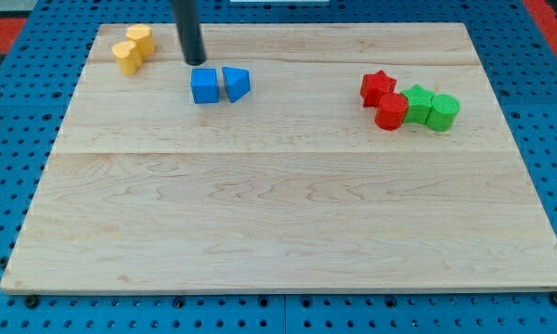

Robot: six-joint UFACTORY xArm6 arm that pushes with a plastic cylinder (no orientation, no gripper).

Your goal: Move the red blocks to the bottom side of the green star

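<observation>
Beside green star [416, 100], red blocks [384, 99] sit one behind the other.

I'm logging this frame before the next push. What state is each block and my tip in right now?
my tip: just behind the blue cube, apart from it
blue cube: beside the blue triangle
blue triangle: untouched
two yellow blocks: touching, top left
red star: left of the green star
red cylinder: touching the green star
green star: against the green cylinder
green cylinder: rightmost

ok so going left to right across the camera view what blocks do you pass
yellow blocks → my tip → blue cube → blue triangular block → red star → red block → green star → green block
</observation>
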